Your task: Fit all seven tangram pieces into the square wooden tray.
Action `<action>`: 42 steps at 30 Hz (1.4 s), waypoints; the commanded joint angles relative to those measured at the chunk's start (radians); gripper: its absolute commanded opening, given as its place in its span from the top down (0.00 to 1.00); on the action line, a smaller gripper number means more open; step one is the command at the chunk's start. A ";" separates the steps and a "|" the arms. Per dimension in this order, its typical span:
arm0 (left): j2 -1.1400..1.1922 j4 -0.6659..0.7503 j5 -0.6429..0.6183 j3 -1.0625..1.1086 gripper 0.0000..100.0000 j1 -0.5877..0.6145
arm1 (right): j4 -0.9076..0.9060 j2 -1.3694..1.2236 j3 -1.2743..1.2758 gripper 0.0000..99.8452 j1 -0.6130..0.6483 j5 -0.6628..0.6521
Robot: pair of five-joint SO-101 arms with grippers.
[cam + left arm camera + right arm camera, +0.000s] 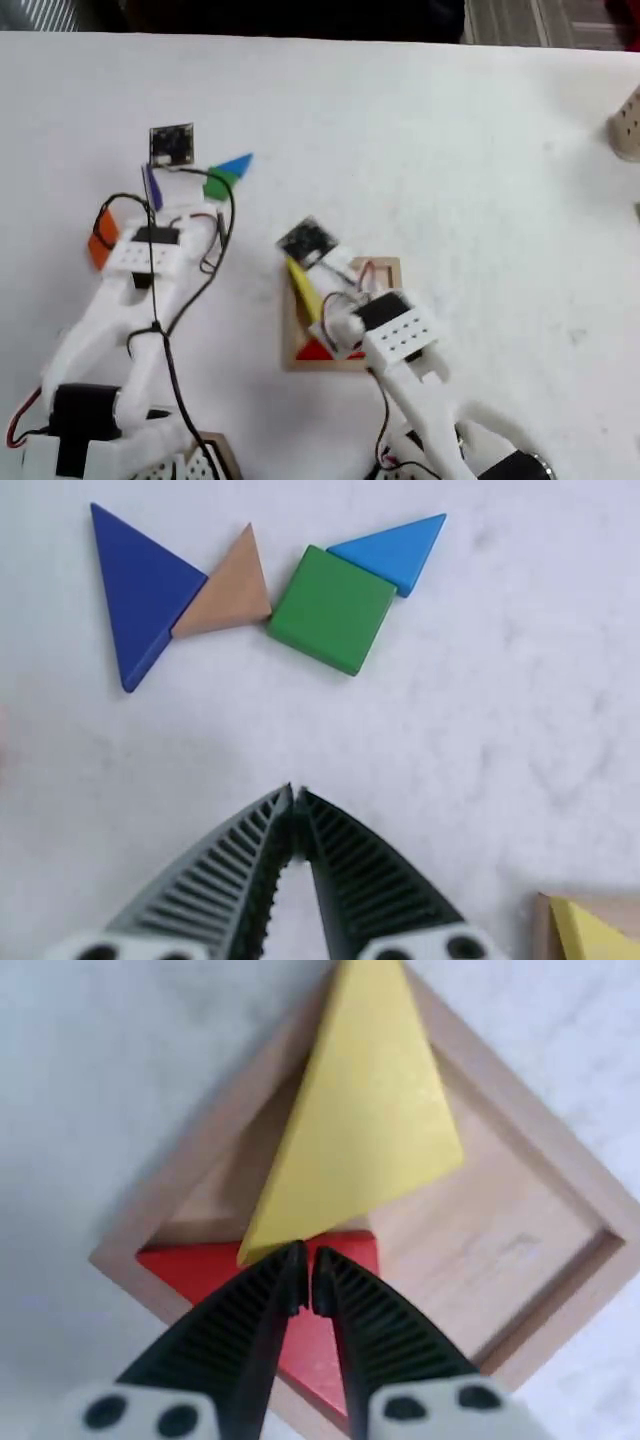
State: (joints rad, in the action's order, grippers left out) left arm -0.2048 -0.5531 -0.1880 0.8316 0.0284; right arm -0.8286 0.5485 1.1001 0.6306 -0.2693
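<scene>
Left gripper (297, 802) fingers together, empty; dark blue triangle (140, 590), tan triangle (232, 588), green square (330, 608), light blue triangle (395, 550) ahead of tips. Right gripper (305, 1262) fingers together at yellow triangle (365, 1120) corner; piece straddles tray (560, 1155) rim, over red triangle (190, 1270). Nudge gently, seat flat.

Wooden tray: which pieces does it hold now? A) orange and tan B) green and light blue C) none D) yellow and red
D: the right wrist view shows the yellow triangle and the red piece lying in the tray.
</scene>
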 commanded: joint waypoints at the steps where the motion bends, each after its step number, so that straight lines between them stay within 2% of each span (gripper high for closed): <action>1: -0.042 0.025 0.006 -0.002 0.98 -0.016 | 0.013 0.036 -0.006 0.98 0.079 0.037; 4: -0.044 0.025 0.006 -0.002 0.98 -0.016 | 0.012 0.076 -0.006 0.98 0.077 0.037; 12: -0.044 0.025 0.006 -0.003 0.98 -0.016 | 0.001 0.321 -0.005 0.98 -0.127 0.044; 15: -0.044 0.025 0.006 -0.003 0.98 -0.016 | 0.074 0.338 0.009 0.98 -0.153 0.044; 18: -0.044 0.025 0.006 -0.003 0.98 -0.016 | 0.245 0.297 0.100 0.98 -0.150 0.044; 23: -0.044 0.025 0.006 0.000 0.98 -0.016 | 0.696 0.145 0.244 0.98 -0.156 0.044; 27: -0.044 0.025 0.006 0.000 0.98 -0.016 | 0.816 0.019 0.238 0.98 -0.147 0.044; 32: -0.044 0.025 0.006 0.002 0.98 -0.016 | 0.760 -0.064 0.167 0.98 -0.150 0.044; 39: -0.044 0.025 0.006 0.002 0.98 -0.016 | 0.483 -0.067 0.072 0.98 -0.105 0.049; 42: -0.044 0.025 0.006 0.002 0.98 -0.016 | 0.369 -0.065 0.041 0.98 -0.099 0.121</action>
State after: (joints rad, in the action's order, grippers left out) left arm -0.2048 -0.5531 -0.1880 0.8332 0.0284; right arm -0.3652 0.4795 1.2014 0.5186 -0.2048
